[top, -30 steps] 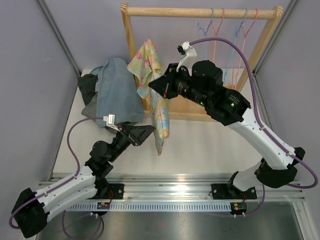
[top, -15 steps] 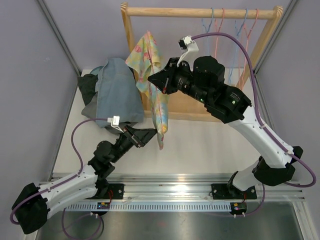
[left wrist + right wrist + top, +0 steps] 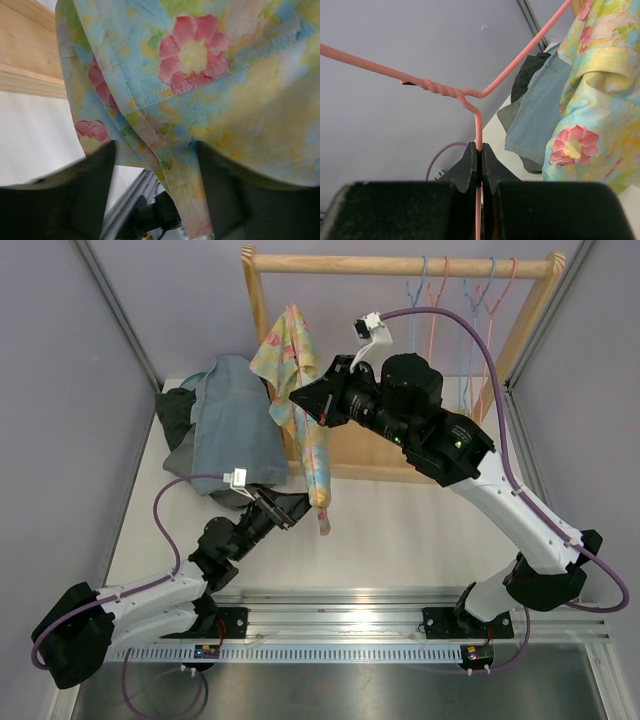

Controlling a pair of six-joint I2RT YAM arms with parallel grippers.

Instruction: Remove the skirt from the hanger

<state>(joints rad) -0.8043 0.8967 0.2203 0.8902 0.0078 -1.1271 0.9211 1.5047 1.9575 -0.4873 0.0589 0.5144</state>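
Skirt (image 3: 303, 390) of flowered cloth hangs bunched over one arm of a pink wire hanger (image 3: 470, 95), held up in front of the left post of a wooden rack (image 3: 262, 310). The right fingers (image 3: 478, 160) are pressed together on the hanger's neck, just below its twist. The skirt's waistband sits just beside them, on the hanger arm that slants up and away.

The cloth falls in a narrow strip to the left fingers (image 3: 298, 506), which stand apart below it. In the left wrist view the stitched hem (image 3: 165, 165) drops into the gap between them; whether it touches either finger cannot be told.

Just beyond the left fingers, behind the cloth, runs the rack's wooden base rail (image 3: 30, 70), close to the hem. Past the rail's near edge the white counter (image 3: 420, 530) lies bare, giving room beside and behind the left fingers. On their other side a denim garment (image 3: 235, 425) lies heaped over a dark garment (image 3: 175, 410), near the skirt's edge. Spare hangers (image 3: 470, 295) hang on the rod, well apart from the right fingers. A grey wall (image 3: 395, 40) backs the hanger.
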